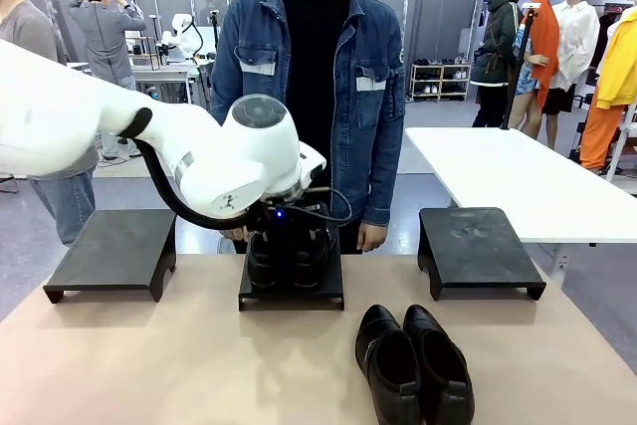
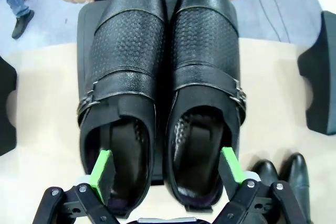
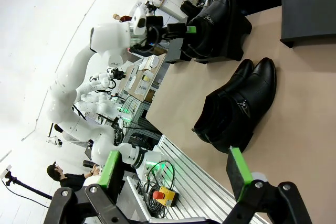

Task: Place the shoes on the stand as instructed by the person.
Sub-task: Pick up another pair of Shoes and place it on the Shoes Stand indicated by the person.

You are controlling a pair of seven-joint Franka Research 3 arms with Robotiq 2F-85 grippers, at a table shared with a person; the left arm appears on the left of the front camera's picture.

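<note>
Table (image 1: 179, 365) with stands (image 1: 109, 246) and shoes (image 1: 413, 365)

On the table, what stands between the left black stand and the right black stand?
In the front view, the middle stand stands there, carrying one pair of shoes.

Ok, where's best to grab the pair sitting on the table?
Take the pair on the table by the two inner collars where the shoes touch, coming from above with the fingers one in each opening. The shoes stand upright, side by side, with the openings facing up at the robot's end.
</note>
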